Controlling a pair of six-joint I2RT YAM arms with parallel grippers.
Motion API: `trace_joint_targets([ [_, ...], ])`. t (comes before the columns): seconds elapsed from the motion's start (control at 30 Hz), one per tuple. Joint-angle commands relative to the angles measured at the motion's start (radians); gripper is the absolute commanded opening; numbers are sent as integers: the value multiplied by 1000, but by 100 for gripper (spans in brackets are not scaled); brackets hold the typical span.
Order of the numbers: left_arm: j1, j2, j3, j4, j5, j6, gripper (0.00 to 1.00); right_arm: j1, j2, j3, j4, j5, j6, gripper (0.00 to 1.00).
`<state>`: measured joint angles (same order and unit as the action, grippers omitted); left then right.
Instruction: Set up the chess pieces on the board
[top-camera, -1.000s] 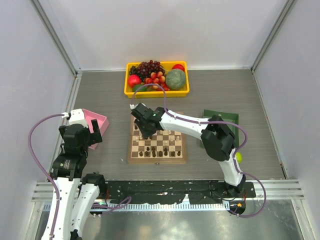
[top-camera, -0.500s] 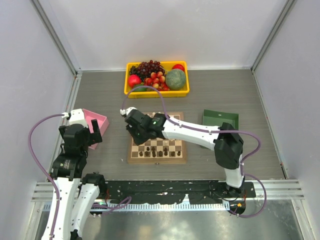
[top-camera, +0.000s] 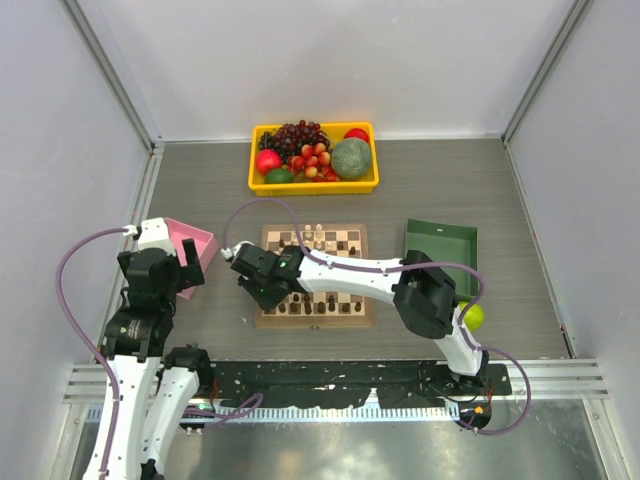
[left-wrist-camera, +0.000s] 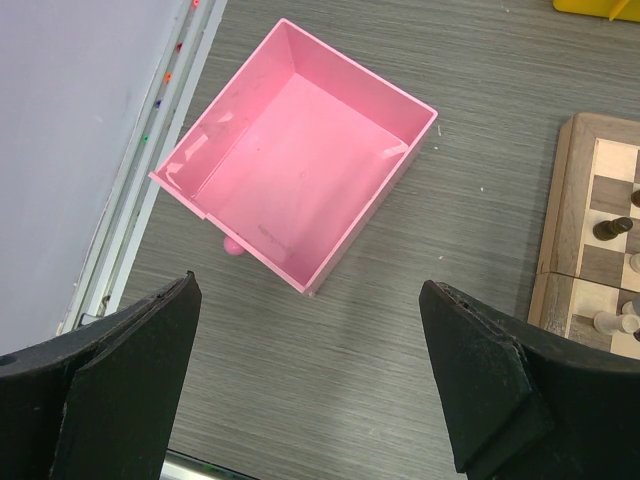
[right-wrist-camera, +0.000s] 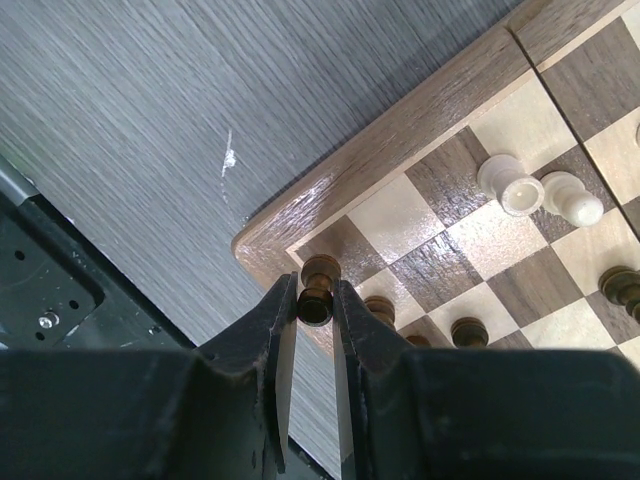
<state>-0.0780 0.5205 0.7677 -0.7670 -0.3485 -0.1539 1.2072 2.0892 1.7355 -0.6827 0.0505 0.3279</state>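
Dark chess piece (right-wrist-camera: 318, 285) pinched in my right gripper (right-wrist-camera: 315, 300)
Top: it's over the board (top-camera: 313, 321), at the near-left corner. Left wrist: my left gripper (left-wrist-camera: 310, 370) gapes near the pink tray (left-wrist-camera: 300, 170). Right wrist: piece above the corner square.

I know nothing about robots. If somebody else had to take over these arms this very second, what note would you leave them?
Right jaws: shut on a dark piece, at the near-left corner square of the board.
Left jaws: open, empty, hovering beside the pink tray.
Done: other dark pieces stand along the near row, and cream pieces stand at the far side.
Left: release the held piece on its square. The stray cream pair near the dark corner probably needs moving.
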Motion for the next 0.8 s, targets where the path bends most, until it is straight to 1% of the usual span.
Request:
trace_joint_targets([
  [0.0,3,-10,-1,38,-12,-9,99,-3,0,42,2,14,-20,23],
  [0.47,4,-5,-1,38,-7,-7,99,-3,22,48,-2,26,-23,24],
  [0.77,4,-5,-1,38,-7,-7,99,-3,28,45,-8,14,-21,27],
])
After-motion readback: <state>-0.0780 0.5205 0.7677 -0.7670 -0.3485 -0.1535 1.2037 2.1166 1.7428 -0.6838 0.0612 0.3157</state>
